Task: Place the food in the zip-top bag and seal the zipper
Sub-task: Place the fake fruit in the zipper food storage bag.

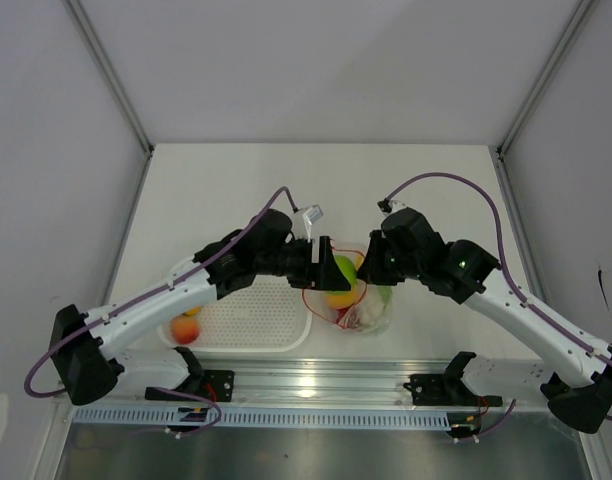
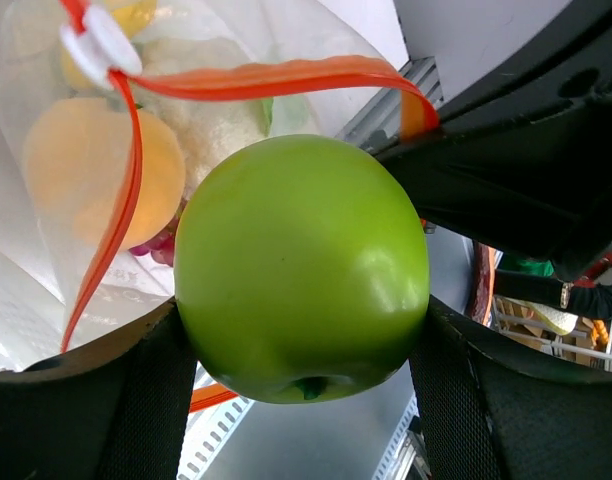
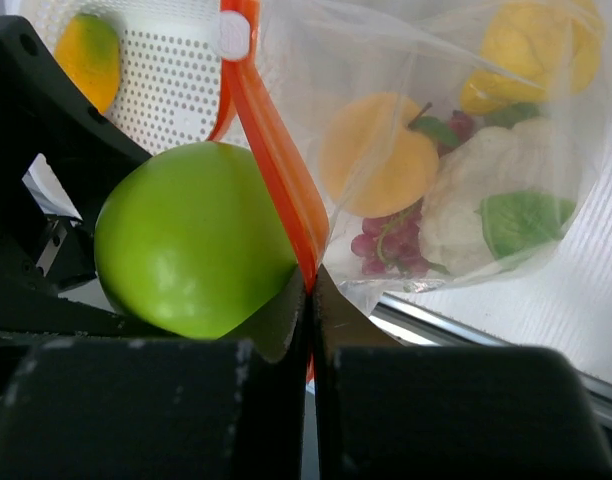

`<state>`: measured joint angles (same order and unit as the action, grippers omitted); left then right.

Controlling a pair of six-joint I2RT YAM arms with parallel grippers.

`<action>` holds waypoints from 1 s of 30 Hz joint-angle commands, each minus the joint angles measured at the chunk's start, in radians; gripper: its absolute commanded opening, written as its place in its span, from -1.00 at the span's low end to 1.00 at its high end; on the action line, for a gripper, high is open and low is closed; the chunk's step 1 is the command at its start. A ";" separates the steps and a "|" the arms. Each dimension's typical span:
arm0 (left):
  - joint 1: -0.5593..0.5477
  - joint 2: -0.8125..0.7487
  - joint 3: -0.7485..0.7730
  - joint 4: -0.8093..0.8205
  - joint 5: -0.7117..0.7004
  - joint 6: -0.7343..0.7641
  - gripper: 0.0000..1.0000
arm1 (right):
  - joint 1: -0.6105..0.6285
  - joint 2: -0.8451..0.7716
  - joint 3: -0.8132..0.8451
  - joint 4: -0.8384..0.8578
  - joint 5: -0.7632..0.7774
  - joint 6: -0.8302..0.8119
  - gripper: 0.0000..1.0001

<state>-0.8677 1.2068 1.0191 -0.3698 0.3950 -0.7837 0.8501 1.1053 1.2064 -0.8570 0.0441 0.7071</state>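
Observation:
My left gripper is shut on a green apple and holds it at the open mouth of the clear zip-top bag. The apple also shows in the top view and the right wrist view. My right gripper is shut on the red-orange zipper strip, holding the bag's mouth up. Inside the bag lie an orange fruit, a yellow fruit, dark red grapes and a white cauliflower lump. The zipper's white slider sits at one end.
A white slotted basket lies left of the bag and holds an orange-yellow fruit and a small red fruit at its left end. A metal rail runs along the near table edge. Both arms meet over the bag.

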 commanded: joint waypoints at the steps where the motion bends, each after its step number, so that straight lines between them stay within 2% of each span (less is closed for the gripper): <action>1: -0.016 0.028 0.067 -0.037 -0.011 -0.002 -0.99 | 0.007 -0.015 0.047 0.015 0.008 0.009 -1.00; 8: -0.019 0.066 0.062 -0.041 -0.041 -0.002 -0.98 | 0.007 -0.027 0.045 0.003 0.017 0.009 -1.00; 23: -0.027 0.181 0.094 -0.020 -0.015 0.003 -0.77 | 0.007 -0.041 0.053 -0.019 0.028 0.015 -1.00; 27: -0.031 0.229 0.148 -0.018 -0.010 -0.002 -0.54 | 0.007 -0.047 0.062 -0.025 0.034 0.015 -1.00; 28: -0.033 0.238 0.156 -0.017 -0.010 0.001 -0.40 | 0.007 -0.045 0.064 -0.030 0.036 0.017 -1.00; 29: -0.034 0.244 0.165 -0.021 -0.016 0.001 -0.10 | 0.009 -0.047 0.065 -0.031 0.036 0.015 -1.00; 30: -0.036 0.253 0.170 -0.021 -0.030 0.003 0.04 | 0.007 -0.048 0.067 -0.034 0.039 0.015 -1.00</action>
<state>-0.8913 1.4464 1.1290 -0.4145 0.3698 -0.7849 0.8516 1.0874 1.2201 -0.8940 0.0673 0.7078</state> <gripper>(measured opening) 0.757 0.003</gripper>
